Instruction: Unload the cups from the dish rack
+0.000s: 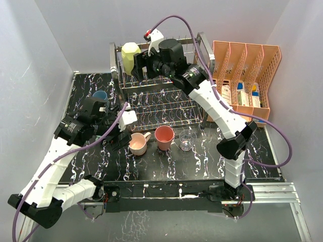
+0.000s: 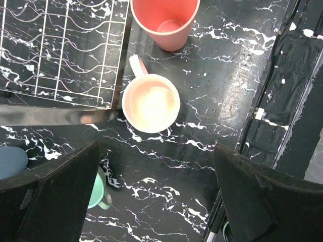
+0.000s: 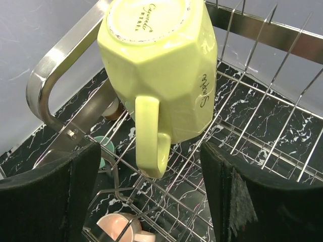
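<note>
The pale yellow mug (image 1: 130,56) sits upside down on the upper tier of the chrome dish rack (image 1: 156,98). In the right wrist view the mug (image 3: 161,65) turns its handle towards my open right gripper (image 3: 151,196), whose fingers stand either side below it without touching. My right gripper (image 1: 143,63) is just right of the mug. My left gripper (image 1: 121,135) is open and empty over the table. The peach-pink mug (image 2: 151,103), salmon-red cup (image 2: 165,20) and clear glass (image 1: 186,140) stand upright in front of the rack. A teal cup (image 2: 96,189) stands left of them.
A blue cup (image 1: 99,95) stands left of the rack. A brown-and-white cup (image 3: 112,108) shows under the rack's left frame (image 3: 55,70). The orange mesh organiser (image 1: 245,75) stands at the back right. White walls close in on both sides.
</note>
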`<state>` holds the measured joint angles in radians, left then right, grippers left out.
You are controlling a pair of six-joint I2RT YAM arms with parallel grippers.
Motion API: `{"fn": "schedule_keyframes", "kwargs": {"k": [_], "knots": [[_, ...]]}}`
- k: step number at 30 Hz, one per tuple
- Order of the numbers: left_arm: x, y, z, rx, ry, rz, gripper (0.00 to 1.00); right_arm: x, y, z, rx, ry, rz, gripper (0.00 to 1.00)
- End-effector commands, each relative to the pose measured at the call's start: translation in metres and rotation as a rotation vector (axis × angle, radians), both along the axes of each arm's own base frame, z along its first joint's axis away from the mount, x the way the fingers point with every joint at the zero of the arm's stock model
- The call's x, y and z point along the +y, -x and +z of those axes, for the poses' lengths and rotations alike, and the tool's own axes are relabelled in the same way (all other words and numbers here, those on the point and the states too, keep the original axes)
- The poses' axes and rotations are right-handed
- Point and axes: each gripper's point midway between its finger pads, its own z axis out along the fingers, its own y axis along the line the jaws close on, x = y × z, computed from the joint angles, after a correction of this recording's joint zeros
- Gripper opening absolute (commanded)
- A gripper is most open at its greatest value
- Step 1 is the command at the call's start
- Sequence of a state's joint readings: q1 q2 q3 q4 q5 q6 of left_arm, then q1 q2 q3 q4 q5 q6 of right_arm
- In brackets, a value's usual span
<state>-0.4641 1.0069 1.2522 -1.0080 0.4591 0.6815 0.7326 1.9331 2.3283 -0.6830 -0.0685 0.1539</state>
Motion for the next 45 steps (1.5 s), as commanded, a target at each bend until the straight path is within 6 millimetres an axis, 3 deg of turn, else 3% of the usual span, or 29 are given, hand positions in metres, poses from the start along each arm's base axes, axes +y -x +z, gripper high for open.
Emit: {"fn": "schedule_keyframes", "kwargs": {"k": [1, 7, 14, 19, 30, 38, 40, 41, 45], "knots": [[-0.006, 0.001, 0.023, -0.031, 0.062, -0.009, 0.92, -0.002, -0.007, 0.02, -0.082, -0.002, -0.009, 0.78], [-0.007, -0.003, 0.033, -0.07, 0.082, 0.003, 0.92, 0.016, -0.014, 0.013, -0.098, -0.005, 0.051, 0.59], [-0.005, -0.006, 0.041, -0.114, 0.088, 0.015, 0.92, 0.018, -0.018, 0.025, -0.15, -0.024, 0.053, 0.26], [-0.006, -0.022, 0.064, -0.212, 0.124, 0.058, 0.92, 0.017, -0.014, 0.048, -0.2, -0.086, 0.053, 0.08], [-0.008, -0.084, 0.155, -0.568, 0.277, 0.226, 0.9, -0.02, 0.007, 0.164, -0.301, -0.549, 0.082, 0.08], [-0.009, -0.105, 0.22, -0.819, 0.359, 0.24, 0.89, -0.046, 0.026, 0.202, -0.31, -0.699, 0.131, 0.08], [-0.009, -0.109, 0.235, -0.917, 0.358, 0.219, 0.89, -0.049, 0.025, 0.2, -0.289, -0.719, 0.147, 0.08], [-0.009, -0.111, 0.241, -0.966, 0.351, 0.207, 0.89, -0.058, 0.038, 0.212, -0.302, -0.737, 0.161, 0.08], [-0.012, -0.119, 0.261, -1.144, 0.304, 0.149, 0.89, -0.065, 0.059, 0.216, -0.278, -0.761, 0.209, 0.08]]}}
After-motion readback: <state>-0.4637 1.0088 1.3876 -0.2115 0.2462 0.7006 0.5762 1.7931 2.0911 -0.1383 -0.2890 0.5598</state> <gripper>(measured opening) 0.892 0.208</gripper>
